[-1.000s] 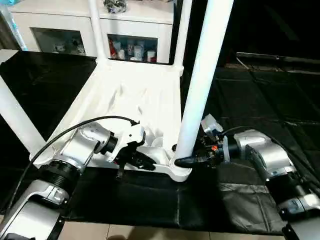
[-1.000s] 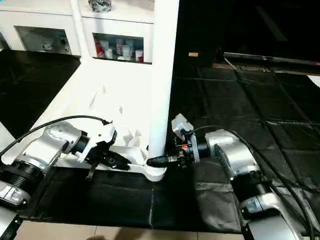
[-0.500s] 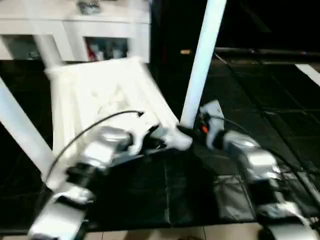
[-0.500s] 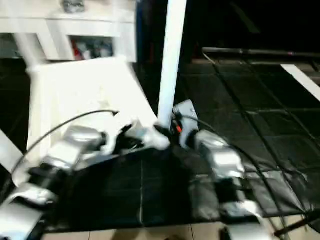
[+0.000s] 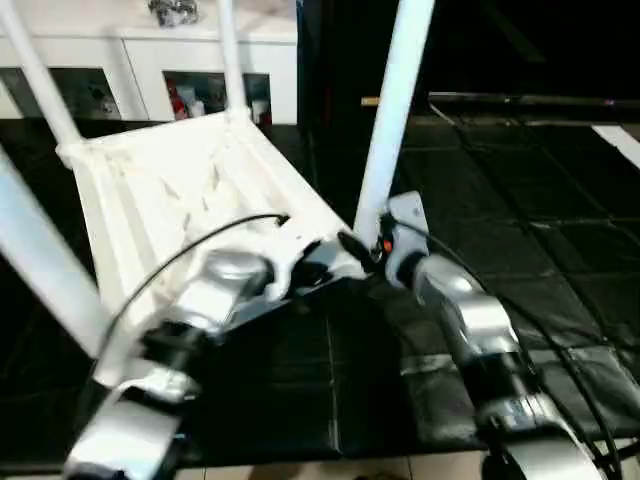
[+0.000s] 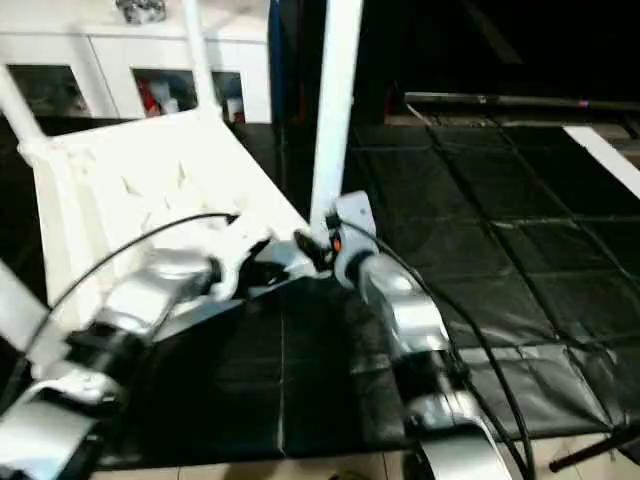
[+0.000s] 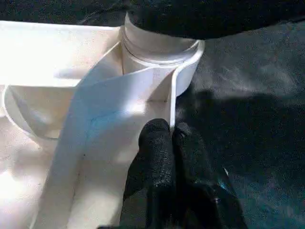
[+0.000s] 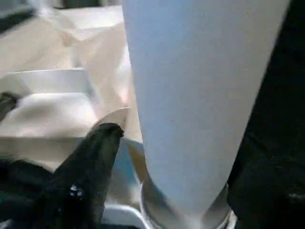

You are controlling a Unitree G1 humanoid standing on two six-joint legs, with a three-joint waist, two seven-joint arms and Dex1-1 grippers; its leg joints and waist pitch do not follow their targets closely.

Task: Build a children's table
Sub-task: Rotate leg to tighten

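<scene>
L gripper (image 7: 170, 138) pinches tabletop (image 5: 170, 190) rim by leg (image 5: 392, 110) socket.

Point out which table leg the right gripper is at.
The leg standing in the near corner socket of the upturned table top, with the right gripper at its base; the other legs stand at the other corners.
</scene>
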